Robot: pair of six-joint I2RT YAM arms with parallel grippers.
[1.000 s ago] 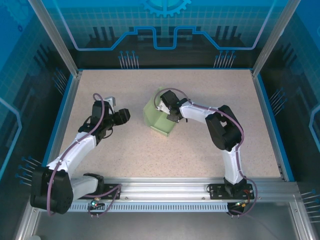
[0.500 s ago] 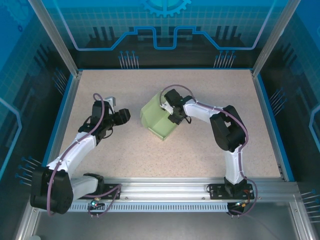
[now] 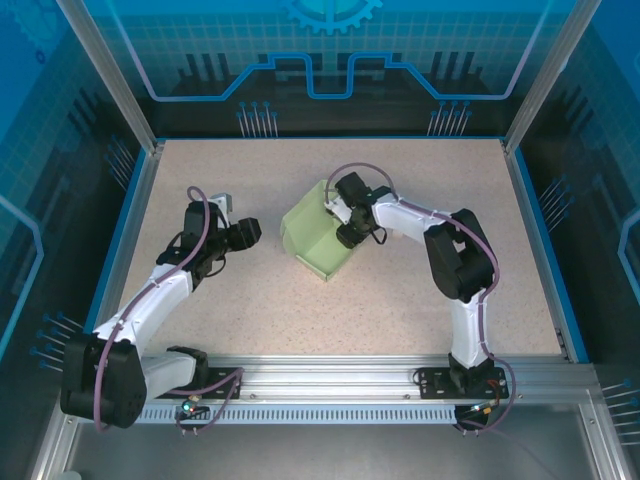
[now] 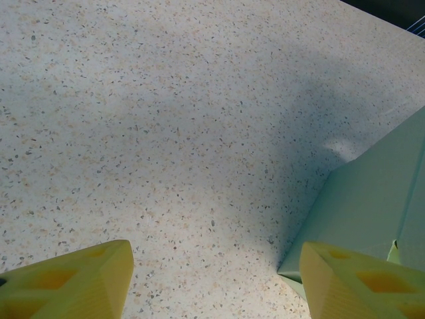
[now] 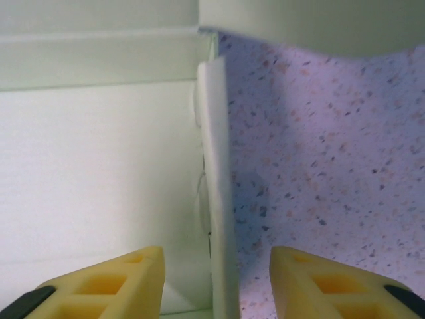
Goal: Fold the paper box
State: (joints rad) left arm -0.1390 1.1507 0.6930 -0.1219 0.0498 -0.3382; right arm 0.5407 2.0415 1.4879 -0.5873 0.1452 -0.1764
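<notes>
The pale green paper box (image 3: 313,238) stands partly folded in the middle of the table, walls up and top open. My right gripper (image 3: 338,215) is at its right rim, open. In the right wrist view the box's thin wall edge (image 5: 214,186) runs up between the yellow fingers (image 5: 113,282), with a gap on each side of it and the box's inside to the left; the gripper (image 5: 216,282) holds nothing. My left gripper (image 3: 248,232) hovers open a little left of the box. In the left wrist view a box corner (image 4: 372,199) lies by the right finger of that gripper (image 4: 212,282).
The speckled beige tabletop (image 3: 240,300) is ringed by a blue border and aluminium frame posts (image 3: 110,80). Bare speckled surface lies under the left gripper (image 4: 166,133) and to the right of the box wall (image 5: 332,166).
My right gripper has opened and let go of the box wall, moving a little. The box has turned and shifted slightly left. The left arm has not moved.
</notes>
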